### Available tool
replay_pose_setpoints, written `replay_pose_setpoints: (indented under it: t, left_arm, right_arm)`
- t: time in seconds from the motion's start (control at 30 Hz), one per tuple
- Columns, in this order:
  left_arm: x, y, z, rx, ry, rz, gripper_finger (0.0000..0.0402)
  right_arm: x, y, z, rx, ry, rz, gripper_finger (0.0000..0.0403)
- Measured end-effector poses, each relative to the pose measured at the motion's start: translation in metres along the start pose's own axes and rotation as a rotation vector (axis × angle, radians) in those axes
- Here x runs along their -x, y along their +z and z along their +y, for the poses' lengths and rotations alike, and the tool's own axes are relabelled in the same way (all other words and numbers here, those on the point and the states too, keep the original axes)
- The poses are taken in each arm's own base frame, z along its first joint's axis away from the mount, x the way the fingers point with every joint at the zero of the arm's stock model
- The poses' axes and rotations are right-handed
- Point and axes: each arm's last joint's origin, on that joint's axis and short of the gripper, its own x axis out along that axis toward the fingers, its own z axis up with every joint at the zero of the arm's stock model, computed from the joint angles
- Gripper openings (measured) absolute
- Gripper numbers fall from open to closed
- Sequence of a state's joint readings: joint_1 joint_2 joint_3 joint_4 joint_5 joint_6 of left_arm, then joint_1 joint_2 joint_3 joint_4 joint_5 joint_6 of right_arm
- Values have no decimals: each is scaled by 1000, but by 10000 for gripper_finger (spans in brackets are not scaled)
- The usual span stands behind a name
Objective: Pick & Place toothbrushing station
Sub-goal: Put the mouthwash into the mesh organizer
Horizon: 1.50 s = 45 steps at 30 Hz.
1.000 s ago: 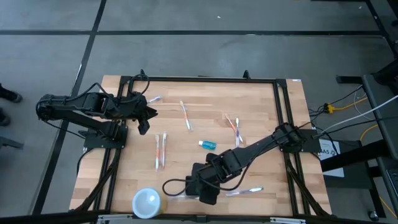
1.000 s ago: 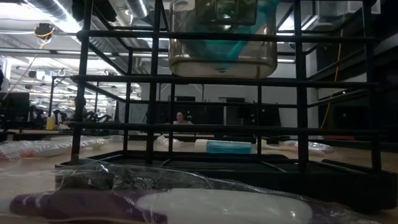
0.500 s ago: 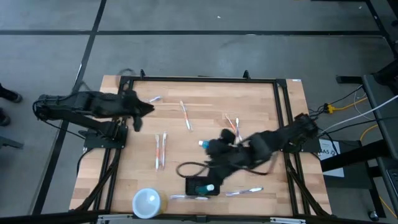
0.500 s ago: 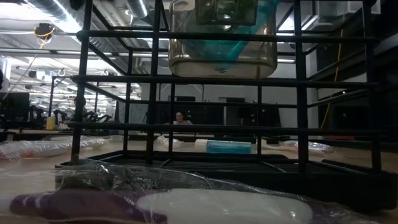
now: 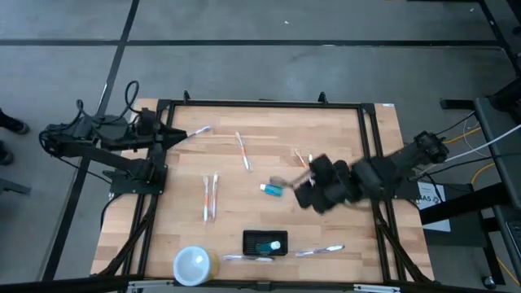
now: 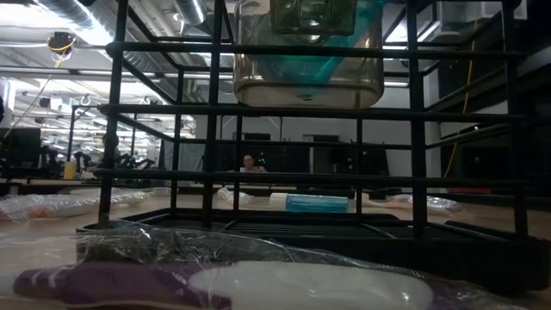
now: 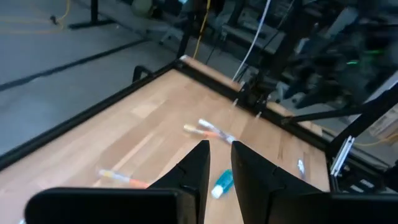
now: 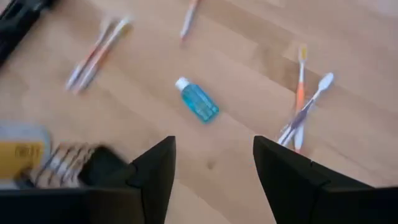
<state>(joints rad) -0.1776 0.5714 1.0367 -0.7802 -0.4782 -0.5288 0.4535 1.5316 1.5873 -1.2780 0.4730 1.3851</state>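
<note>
Sitting near the front edge of the pale wooden bench (image 5: 342, 130), the small black rectangular toothbrushing station (image 5: 265, 242) lies free, just beside a round white-topped yellow cup (image 5: 193, 264). Well apart, the right hand (image 8: 211, 168) hangs released above a small blue bottle (image 8: 197, 100); the left hand (image 7: 216, 163) waits nearly closed, empty. The writing "A5" is legible on a label at the right.
</note>
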Motion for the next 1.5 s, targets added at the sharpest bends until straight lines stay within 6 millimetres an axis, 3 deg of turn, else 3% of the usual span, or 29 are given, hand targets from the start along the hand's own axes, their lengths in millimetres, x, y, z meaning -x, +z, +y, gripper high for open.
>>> replay_pose_setpoints:
  t: [0.1, 0.3, 0.63, 1.1, 1.3, 1.5]
  left_arm:
    - [-2, 6, -5, -12, -32, -50, 61]
    - [-1, 15, -10, -5, -102, -130, 61]
    - [-11, 18, -20, -33, -167, -129, 61]
    - [-17, 21, -25, -16, -160, -163, 61]
    - [-18, 21, -25, 7, -148, -161, 61]
    - [-22, 12, -22, 17, -106, -68, 61]
  right_arm:
    - [-7, 25, -24, -100, 45, 11, 217]
    - [-39, 60, -85, -279, -56, 168, 217]
    - [-128, 77, -137, -326, -199, 452, 217]
    - [-198, 96, -160, -178, -226, 531, 217]
    - [-200, 103, -158, -88, -154, 475, 217]
    - [-201, 100, -143, 51, -40, 459, 217]
